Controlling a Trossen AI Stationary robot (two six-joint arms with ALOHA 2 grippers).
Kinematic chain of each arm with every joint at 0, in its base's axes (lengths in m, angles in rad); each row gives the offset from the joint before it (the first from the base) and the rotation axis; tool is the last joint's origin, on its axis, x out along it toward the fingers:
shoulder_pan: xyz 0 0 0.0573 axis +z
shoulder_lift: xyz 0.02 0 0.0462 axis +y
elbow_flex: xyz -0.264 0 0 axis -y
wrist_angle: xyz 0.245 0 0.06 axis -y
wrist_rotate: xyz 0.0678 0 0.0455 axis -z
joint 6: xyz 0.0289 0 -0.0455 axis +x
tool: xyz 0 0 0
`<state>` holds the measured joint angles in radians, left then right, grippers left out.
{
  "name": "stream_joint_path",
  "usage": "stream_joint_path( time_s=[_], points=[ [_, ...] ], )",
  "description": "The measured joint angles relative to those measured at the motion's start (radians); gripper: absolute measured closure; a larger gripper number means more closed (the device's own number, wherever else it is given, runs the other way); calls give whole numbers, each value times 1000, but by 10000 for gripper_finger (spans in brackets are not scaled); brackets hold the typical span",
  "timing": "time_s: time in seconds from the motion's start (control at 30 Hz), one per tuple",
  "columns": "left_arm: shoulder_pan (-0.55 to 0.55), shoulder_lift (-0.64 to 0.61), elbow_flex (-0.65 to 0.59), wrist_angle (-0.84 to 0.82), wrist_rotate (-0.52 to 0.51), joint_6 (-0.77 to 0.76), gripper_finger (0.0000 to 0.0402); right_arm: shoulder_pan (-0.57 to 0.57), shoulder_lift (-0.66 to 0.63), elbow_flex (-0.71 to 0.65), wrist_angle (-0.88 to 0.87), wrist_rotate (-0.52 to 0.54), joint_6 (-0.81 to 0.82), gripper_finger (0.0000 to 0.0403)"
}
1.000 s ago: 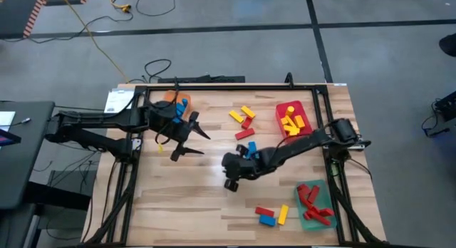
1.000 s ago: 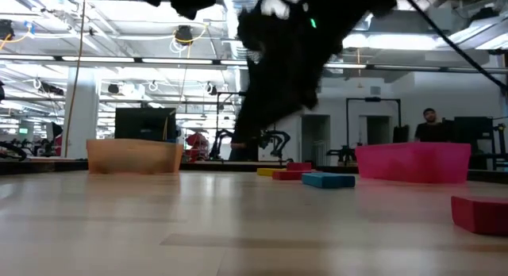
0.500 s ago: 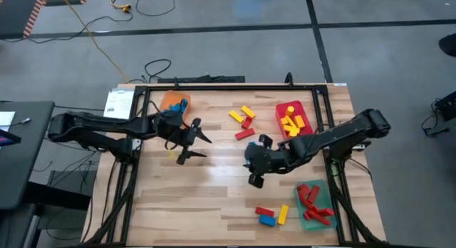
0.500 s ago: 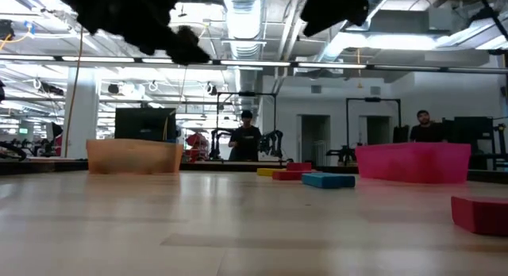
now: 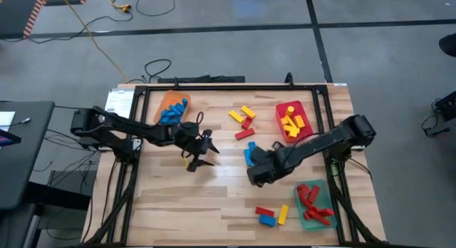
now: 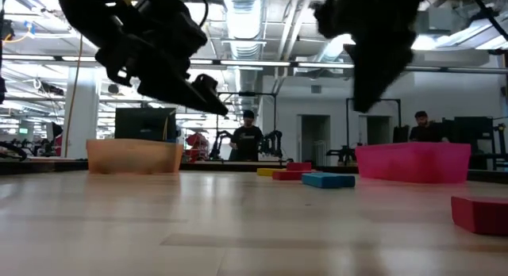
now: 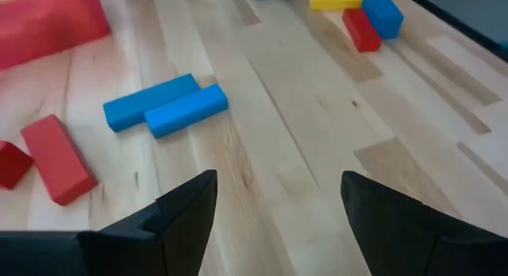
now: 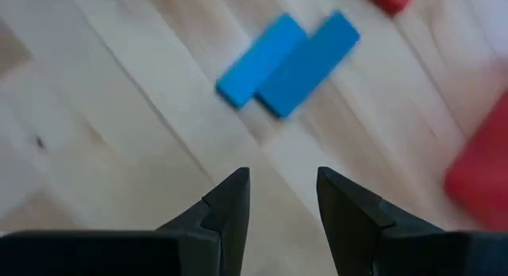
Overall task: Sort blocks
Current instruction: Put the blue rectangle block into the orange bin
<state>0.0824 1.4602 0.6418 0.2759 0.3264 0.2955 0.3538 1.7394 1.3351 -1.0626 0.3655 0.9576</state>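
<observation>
Just beyond right hand (image 8: 282, 198), blue blocks (image 8: 287, 63).

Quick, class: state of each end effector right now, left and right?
Left end effector: open, holding nothing, above bare table.
Right end effector: open, holding nothing, near the two blue blocks.

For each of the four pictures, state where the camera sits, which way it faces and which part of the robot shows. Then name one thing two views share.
High view: above the wooden table, looking straight down; both arms show.
Low view: at table-top height, looking level toward the room; dark arms hang from above, pink-red tray at right.
Left wrist view: on the left arm, looking past its open left gripper at the tabletop.
Right wrist view: on the right arm, looking down past the empty right gripper.
Shared: both wrist views show the pair of blue oblong blocks.
</observation>
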Motion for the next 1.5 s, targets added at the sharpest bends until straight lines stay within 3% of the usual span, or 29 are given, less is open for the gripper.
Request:
stream_joint_path(
  time_s=[0.3, 0.53, 0.73, 1.2, 1.5],
  points=[
    [-15, 13, 2, 84, 1, -18, 137, 63, 0, -120, 175, 93, 163, 239],
    [-62, 14, 2, 90, 1, -22, 137, 18, 1, -255, 429, 163, 187, 239],
    [-93, 14, 2, 92, 1, -31, 137, -56, 0, -305, 486, 240, 174, 239],
    [-121, 13, 2, 89, -36, -31, 137, -196, 15, -429, 807, 225, 14, 237],
    [-123, 13, 1, 77, -35, -31, 137, -226, 76, -425, 879, 203, -30, 171]
  ],
)
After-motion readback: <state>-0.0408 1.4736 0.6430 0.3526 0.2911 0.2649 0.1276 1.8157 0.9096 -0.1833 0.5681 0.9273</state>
